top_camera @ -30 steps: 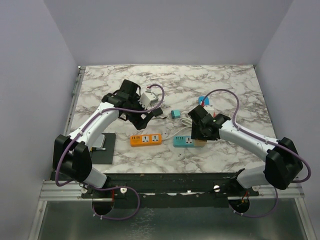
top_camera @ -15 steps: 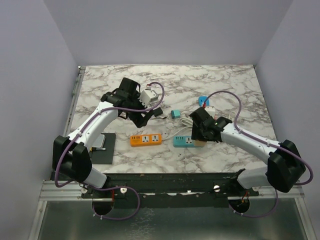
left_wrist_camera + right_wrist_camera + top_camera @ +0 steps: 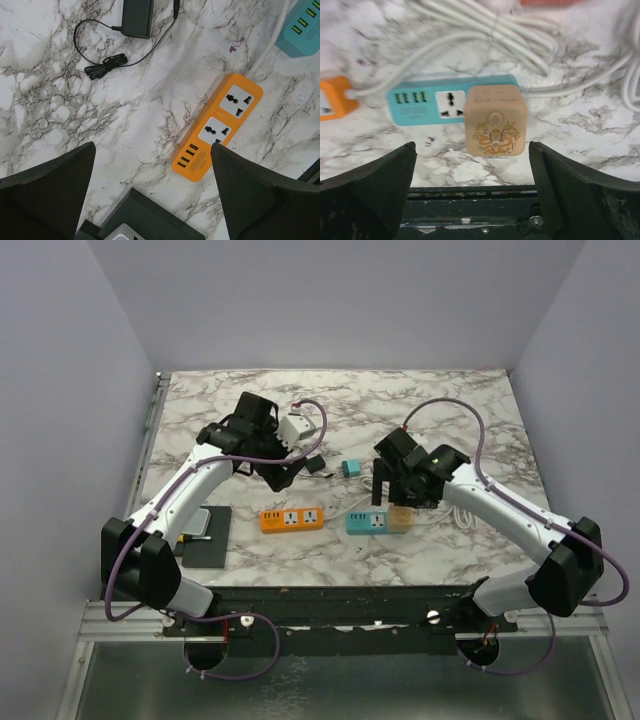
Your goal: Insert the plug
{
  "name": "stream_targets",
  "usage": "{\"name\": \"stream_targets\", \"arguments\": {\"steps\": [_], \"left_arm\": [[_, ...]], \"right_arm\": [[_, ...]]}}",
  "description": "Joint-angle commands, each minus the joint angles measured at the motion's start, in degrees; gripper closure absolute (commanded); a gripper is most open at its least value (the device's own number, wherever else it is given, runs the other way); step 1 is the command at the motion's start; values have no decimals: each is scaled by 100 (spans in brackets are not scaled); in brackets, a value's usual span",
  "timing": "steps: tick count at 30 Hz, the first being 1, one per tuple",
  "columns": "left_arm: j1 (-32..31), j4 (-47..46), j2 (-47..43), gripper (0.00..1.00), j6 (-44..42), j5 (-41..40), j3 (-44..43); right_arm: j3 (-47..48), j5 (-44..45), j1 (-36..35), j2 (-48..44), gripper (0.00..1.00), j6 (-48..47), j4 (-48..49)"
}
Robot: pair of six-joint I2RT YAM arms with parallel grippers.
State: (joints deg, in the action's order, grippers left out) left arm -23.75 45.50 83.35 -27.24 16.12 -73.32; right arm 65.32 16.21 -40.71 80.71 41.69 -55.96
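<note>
Apparently the insertion is finished: the beige cube plug (image 3: 495,120) sits in the teal power strip (image 3: 412,112) near the front edge of the counter (image 3: 450,410); right gripper (image 3: 472,150) and left gripper (image 3: 152,150) hover, jaws wide.

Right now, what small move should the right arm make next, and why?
Probably move the right gripper back and to the right, over the red plug. Its fingers stand open with nothing held, and the tan plug sits on the teal power strip at its end socket, apparently seated, so the insertion looks done.
</note>
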Motion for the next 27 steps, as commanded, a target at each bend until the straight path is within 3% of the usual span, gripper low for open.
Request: {"name": "stream_targets", "arguments": {"steps": [1, 6, 11, 23, 27], "left_arm": [[-12, -8, -219, 1, -10, -139, -240], [-6, -4, -169, 1, 60, -199, -311], [-4, -10, -163, 1, 9, -285, -302], [2, -17, -242, 1, -18, -290, -244], [2, -15, -266, 1, -18, -299, -235]], "right_arm": [[939, 479, 109, -258, 0, -289, -730], [1268, 604, 969, -212, 0, -662, -545], [1143, 982, 1498, 414, 0, -878, -264], [1231, 1634, 1553, 1917, 0, -1237, 644], [1234, 1660, 1578, 2174, 5, -1423, 981]]}}
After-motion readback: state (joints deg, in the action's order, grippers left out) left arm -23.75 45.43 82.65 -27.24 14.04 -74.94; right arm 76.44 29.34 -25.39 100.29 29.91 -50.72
